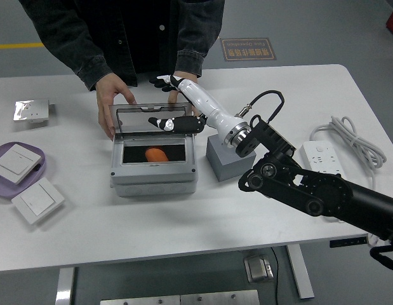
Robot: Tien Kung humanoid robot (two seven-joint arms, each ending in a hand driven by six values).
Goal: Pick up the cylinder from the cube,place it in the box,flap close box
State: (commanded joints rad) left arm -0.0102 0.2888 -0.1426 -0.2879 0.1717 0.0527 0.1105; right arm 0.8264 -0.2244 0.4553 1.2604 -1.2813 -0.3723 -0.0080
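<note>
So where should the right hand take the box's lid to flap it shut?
Take the lid by its free top edge, coming from the far side behind it. It stands nearly upright, hinged at the back of the box, so pushing that edge forward and down probably closes it. The right hand is already there.

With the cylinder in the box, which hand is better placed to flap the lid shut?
The right hand. It is up at the raised lid, its thumb against the lid's face, fingers over the top edge. The cylinder lies inside the box. The left hand is not in view. A person's hands steady the box behind.
</note>
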